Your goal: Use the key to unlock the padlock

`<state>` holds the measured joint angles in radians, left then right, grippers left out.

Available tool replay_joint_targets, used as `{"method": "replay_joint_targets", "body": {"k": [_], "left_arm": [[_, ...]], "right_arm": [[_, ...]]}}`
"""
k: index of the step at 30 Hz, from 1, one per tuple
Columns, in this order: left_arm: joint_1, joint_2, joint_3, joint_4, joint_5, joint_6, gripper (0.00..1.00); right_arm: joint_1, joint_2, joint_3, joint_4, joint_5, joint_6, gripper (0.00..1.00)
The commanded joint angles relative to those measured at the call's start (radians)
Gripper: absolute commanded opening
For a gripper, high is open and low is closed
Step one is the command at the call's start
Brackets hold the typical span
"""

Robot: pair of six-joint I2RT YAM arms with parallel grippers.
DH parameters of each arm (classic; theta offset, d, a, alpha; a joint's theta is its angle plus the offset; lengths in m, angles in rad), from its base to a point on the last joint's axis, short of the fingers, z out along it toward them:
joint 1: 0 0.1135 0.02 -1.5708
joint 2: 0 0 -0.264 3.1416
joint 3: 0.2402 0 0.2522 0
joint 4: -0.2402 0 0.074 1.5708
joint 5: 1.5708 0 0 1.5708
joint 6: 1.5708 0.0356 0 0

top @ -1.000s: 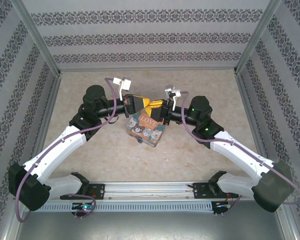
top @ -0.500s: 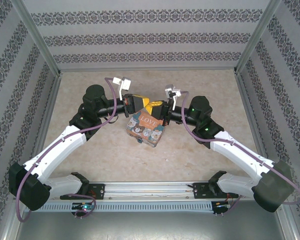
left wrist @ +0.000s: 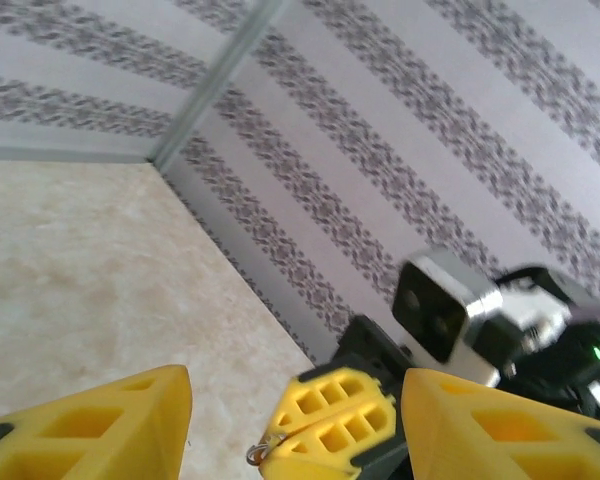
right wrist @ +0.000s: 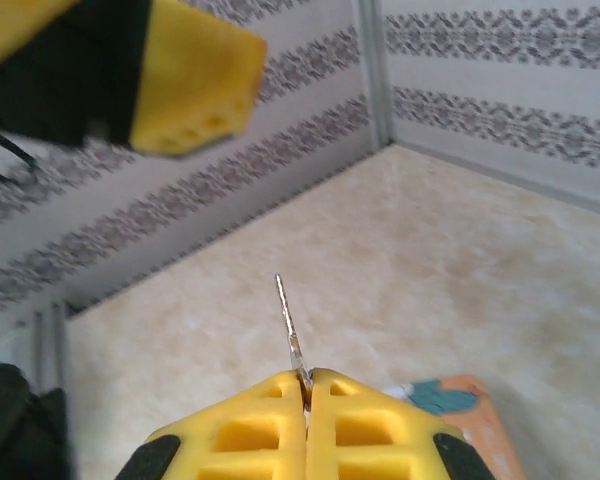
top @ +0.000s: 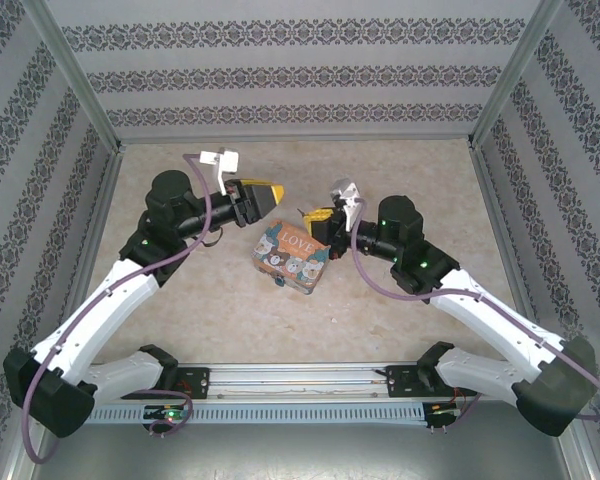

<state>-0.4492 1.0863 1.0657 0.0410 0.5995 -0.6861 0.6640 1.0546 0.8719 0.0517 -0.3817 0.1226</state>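
The key [right wrist: 288, 318] is a thin silvery sliver that sticks out of my right gripper [right wrist: 307, 376], whose yellow fingers are shut on it. In the left wrist view its small end [left wrist: 261, 452] pokes from those same closed fingers [left wrist: 330, 425]. My left gripper [left wrist: 295, 420] stands open and holds nothing, a short way left of the right gripper [top: 318, 215] and facing it. From above, the left gripper [top: 265, 195] hangs over the floor behind the tin. The padlock [top: 280, 283] is a tiny dark thing at the middle of the tin's front side, apart from both grippers.
A colourful "LOVE" tin [top: 292, 255] lies on the beige floor below and between the two grippers; its corner [right wrist: 480, 420] shows in the right wrist view. Patterned walls with metal posts [top: 75, 75] close in the back and both sides.
The left gripper has opened and drawn back to the left, away from the right one. The right gripper has shut on the key and has shifted slightly right and lower.
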Motion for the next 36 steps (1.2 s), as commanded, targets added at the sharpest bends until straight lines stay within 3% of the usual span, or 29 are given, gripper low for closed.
{"method": "replay_joint_targets", "body": {"k": [1, 9, 17, 22, 27, 36], "left_arm": [[0.014, -0.022, 0.071, -0.226, -0.170, -0.108, 0.60], [-0.013, -0.035, 0.048, -0.296, -0.295, -0.428, 0.72], [-0.124, 0.060, 0.180, -0.458, -0.412, -0.585, 0.72], [-0.173, 0.131, 0.219, -0.484, -0.427, -0.698, 0.71], [-0.211, 0.169, 0.178, -0.383, -0.425, -0.813, 0.67], [-0.232, 0.200, 0.178, -0.338, -0.441, -0.859, 0.54]], "right_arm": [[0.040, -0.032, 0.061, -0.161, 0.221, -0.303, 0.00], [0.175, -0.030, 0.063, -0.128, 0.513, -0.779, 0.00], [0.220, -0.011, 0.032, -0.042, 0.598, -1.072, 0.00], [0.228, 0.014, 0.034, -0.004, 0.628, -1.133, 0.00], [0.231, 0.042, 0.045, 0.024, 0.651, -1.143, 0.00], [0.232, 0.072, 0.054, 0.075, 0.635, -1.135, 0.00]]}}
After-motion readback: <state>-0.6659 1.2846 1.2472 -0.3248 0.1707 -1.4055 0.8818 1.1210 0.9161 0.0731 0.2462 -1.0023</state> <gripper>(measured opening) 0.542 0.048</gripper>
